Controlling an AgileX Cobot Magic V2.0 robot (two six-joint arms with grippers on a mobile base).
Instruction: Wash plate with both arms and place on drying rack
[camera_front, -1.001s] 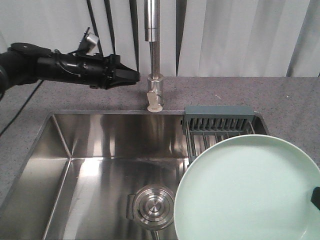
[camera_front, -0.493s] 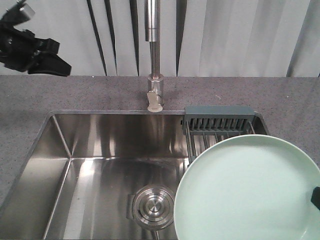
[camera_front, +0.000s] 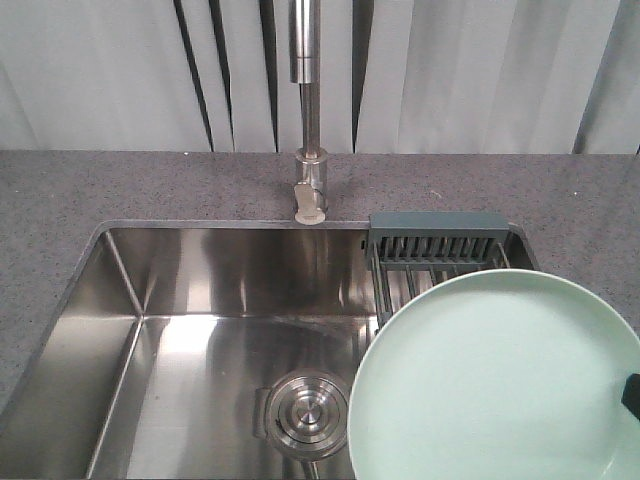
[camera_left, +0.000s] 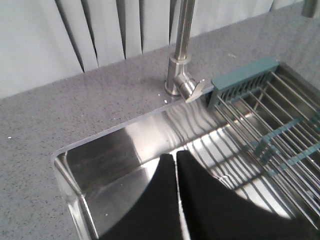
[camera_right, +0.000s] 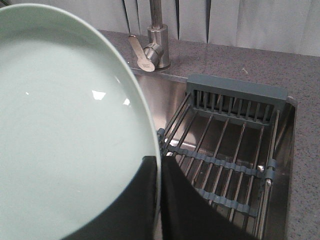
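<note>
Plate (camera_front: 500, 385) pinched at rim by right gripper (camera_right: 160, 167), three o'clock in front view; left gripper (camera_left: 176, 162) closed, empty; drying rack (camera_front: 436, 240) bare, placing pending.

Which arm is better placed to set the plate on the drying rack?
Right. Right claw grips the plate rim beside the drying rack; left claw is shut, empty, out of the front view.

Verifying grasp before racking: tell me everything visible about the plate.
The plate is round, pale mint-green, plain, glossy, with a low raised rim. It is held over the drying rack, hiding most of it in the front view. The right gripper pinches its rim, one finger per face. Nothing else visibly touches it.
</note>
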